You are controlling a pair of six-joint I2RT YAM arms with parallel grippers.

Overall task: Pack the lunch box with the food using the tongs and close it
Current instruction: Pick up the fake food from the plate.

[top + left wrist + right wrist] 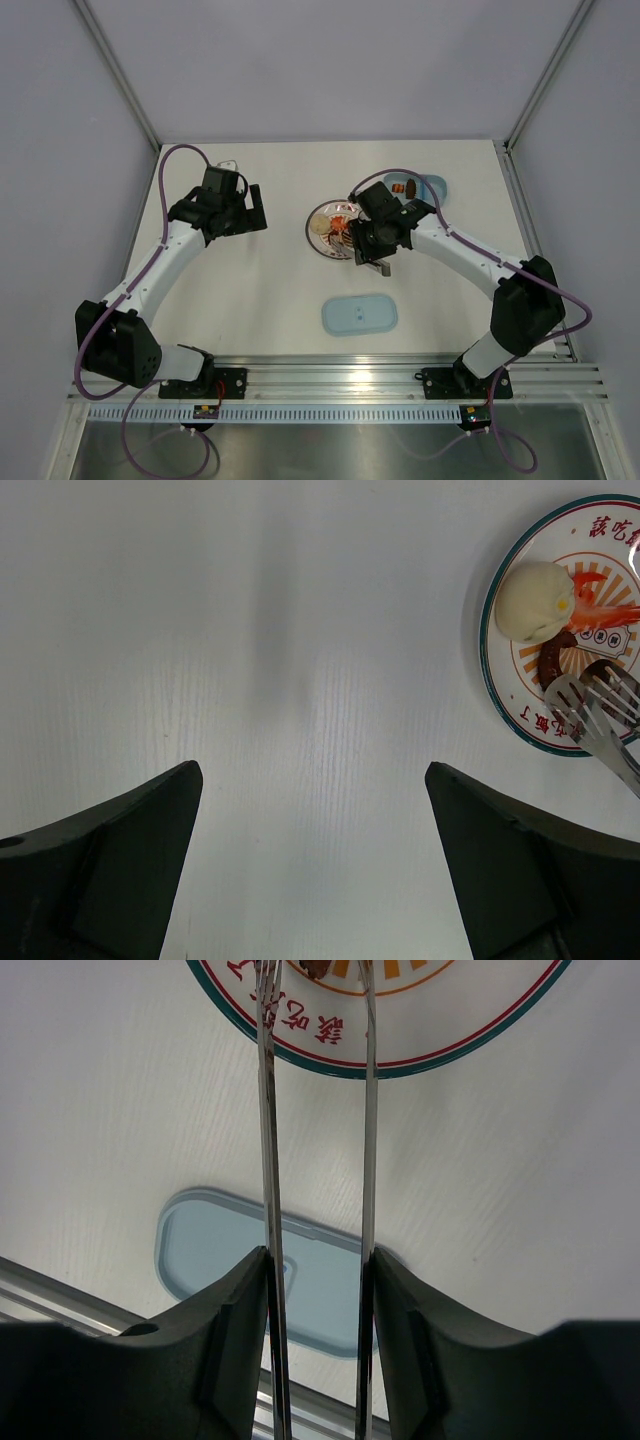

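Observation:
My right gripper (368, 242) (318, 1260) is shut on the silvery tongs (265, 1120), one arm against each finger. The arms stand slightly apart. The tong tips (592, 695) reach over the near part of the white plate (315, 222) (487, 650) (470, 1045). On the plate lie a pale round bun (535, 600), a red-orange piece (608, 613) and a dark brown piece (551, 662). The pale-blue lunch box (434, 189) stands beyond the right arm, with a brown piece (398, 188) in it. My left gripper (255, 210) (312, 770) hangs open over bare table, left of the plate.
The flat pale-blue lid (359, 315) (215, 1250) lies on the table near the front, below the plate. A metal rail (330, 375) runs along the near edge. Grey walls close in the back and both sides.

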